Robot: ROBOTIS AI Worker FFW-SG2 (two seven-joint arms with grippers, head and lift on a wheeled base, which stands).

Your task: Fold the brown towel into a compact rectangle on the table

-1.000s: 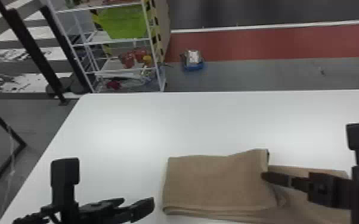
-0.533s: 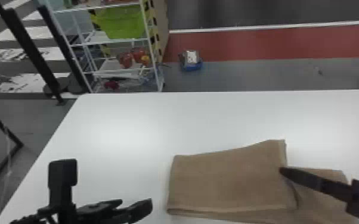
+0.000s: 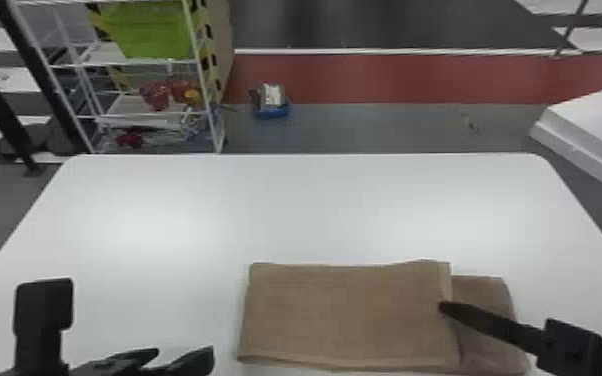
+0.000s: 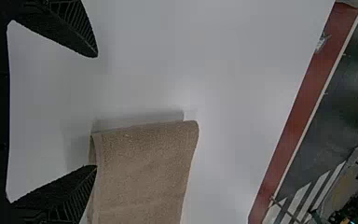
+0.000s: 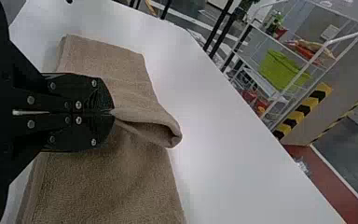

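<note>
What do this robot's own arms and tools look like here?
The left arm and right arm are black, with blocky, round-edged housings. The black left tool has two tapering fingers with ribbed inner faces. The black right tool has flat, rounded finger plates dotted with silvery round screw heads.

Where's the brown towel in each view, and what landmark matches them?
Head view: brown towel, low, right of centre.
Left wrist view: towel beside one tip of the left gripper.
Right wrist view: towel pinched in the right gripper, spreading either side.
Shared landmark: red floor strip.
</note>
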